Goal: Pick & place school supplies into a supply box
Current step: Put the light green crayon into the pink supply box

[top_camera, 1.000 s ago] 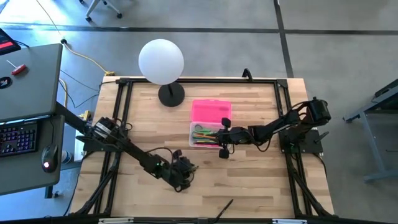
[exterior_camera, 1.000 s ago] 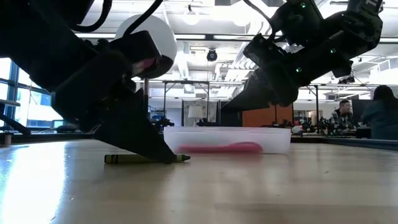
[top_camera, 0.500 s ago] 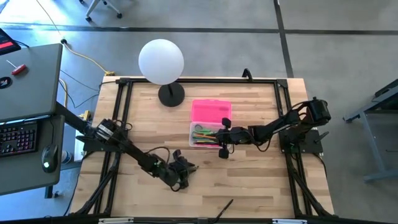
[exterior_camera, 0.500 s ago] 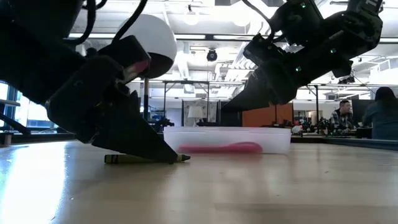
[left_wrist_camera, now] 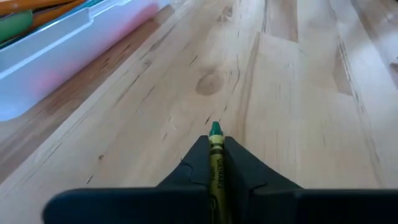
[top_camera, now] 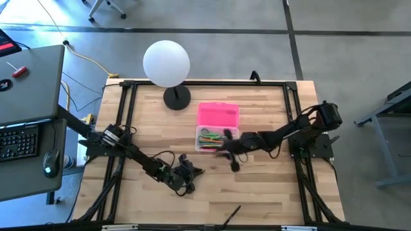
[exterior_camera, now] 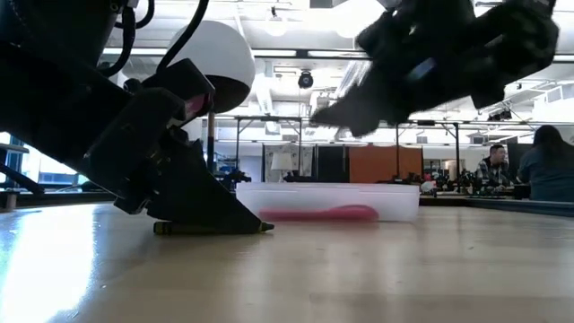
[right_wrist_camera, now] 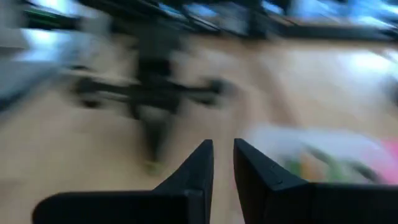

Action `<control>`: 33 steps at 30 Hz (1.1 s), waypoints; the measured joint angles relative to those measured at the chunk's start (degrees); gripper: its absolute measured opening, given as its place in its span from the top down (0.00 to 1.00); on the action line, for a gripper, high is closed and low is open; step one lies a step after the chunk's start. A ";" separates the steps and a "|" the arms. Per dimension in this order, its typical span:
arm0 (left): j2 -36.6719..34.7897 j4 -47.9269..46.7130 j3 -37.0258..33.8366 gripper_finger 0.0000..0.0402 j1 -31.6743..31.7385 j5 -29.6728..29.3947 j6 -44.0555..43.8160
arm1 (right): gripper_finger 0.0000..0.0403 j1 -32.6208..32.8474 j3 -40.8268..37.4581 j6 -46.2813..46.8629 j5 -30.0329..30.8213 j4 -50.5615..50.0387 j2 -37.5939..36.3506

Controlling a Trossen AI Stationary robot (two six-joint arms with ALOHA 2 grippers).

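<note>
Two dark fingers of the left gripper [left_wrist_camera: 216, 163] pinch a green paper-wrapped crayon [left_wrist_camera: 216, 155] between them; right gripper's [right_wrist_camera: 222, 163] fingers stand slightly apart, empty.

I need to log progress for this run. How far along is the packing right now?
Done: several pens and pencils already lie in the open supply box. In hand: the left end effector is shut on a green crayon at the table. The right end effector is empty beside the box. Left: that crayon and a dark pencil near the table's front edge.
</note>
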 joint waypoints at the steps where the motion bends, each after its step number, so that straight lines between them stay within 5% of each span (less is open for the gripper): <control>1: 0.01 0.51 -0.11 0.88 0.00 0.00 0.00 | 0.89 1.04 0.00 -0.84 -3.29 1.76 0.00; 7: 0.40 3.18 -0.33 0.89 0.00 -0.70 0.85 | 0.85 11.58 0.00 -9.13 -11.70 5.13 -0.04; 16: -6.02 5.28 -0.92 0.87 0.37 1.82 11.00 | 0.83 27.17 0.00 -12.81 8.00 1.41 -0.04; 20: -12.67 6.17 0.76 0.89 0.31 3.25 18.87 | 0.83 29.22 0.00 -12.77 13.01 1.41 -0.04; 28: -19.87 -2.30 7.19 0.84 6.63 4.75 29.45 | 0.83 29.31 0.00 -10.16 12.55 -1.61 -0.04; 33: -18.86 -6.70 11.62 0.86 16.38 15.03 30.46 | 0.83 29.55 0.00 -5.54 10.61 -3.04 -0.04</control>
